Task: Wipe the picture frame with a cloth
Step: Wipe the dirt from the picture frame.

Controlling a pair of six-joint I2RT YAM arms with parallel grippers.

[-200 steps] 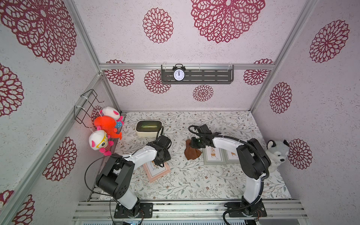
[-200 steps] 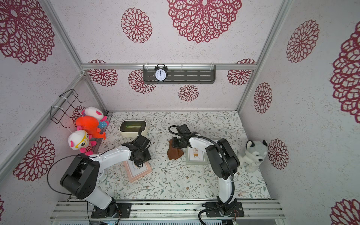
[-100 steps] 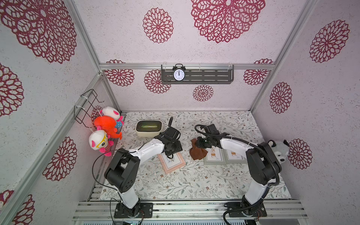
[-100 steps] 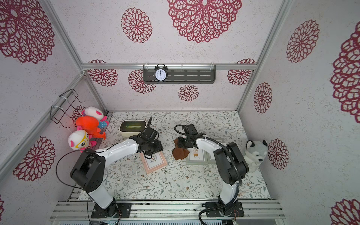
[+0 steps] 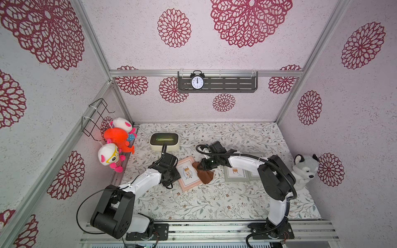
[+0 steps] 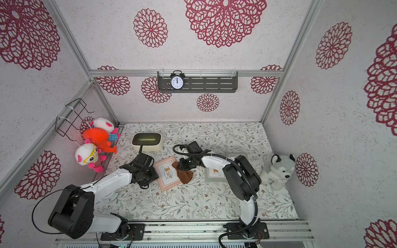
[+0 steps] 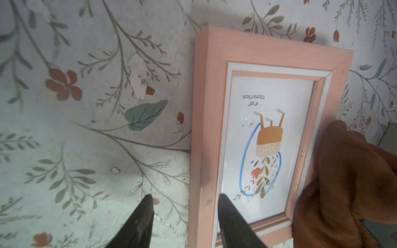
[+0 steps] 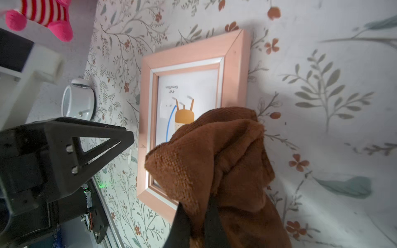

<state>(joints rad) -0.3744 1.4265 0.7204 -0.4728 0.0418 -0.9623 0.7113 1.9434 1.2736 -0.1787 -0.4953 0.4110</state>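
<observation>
A pink picture frame (image 5: 187,175) (image 6: 166,174) lies flat on the floral table, holding a small print. My left gripper (image 5: 176,172) (image 7: 184,196) is open over the frame's left side. One finger is above the table and one finger above the glass, so they straddle the side rail (image 7: 204,150). A brown cloth (image 5: 205,175) (image 6: 184,174) (image 8: 214,154) hangs from my right gripper (image 5: 203,165) (image 8: 195,206), which is shut on it. The cloth drapes over the frame's right rail and onto the table beside it.
Two grey frames (image 5: 236,172) lie just right of the cloth, partly under my right arm. A cream box (image 5: 164,141) stands behind the left gripper. Plush toys (image 5: 116,146) hang on the left wall, and a husky plush (image 5: 305,169) sits at the right wall.
The pink frame has shifted right and farther back toward the table's middle. The right gripper has carried the cloth left, onto the frame's right edge.
</observation>
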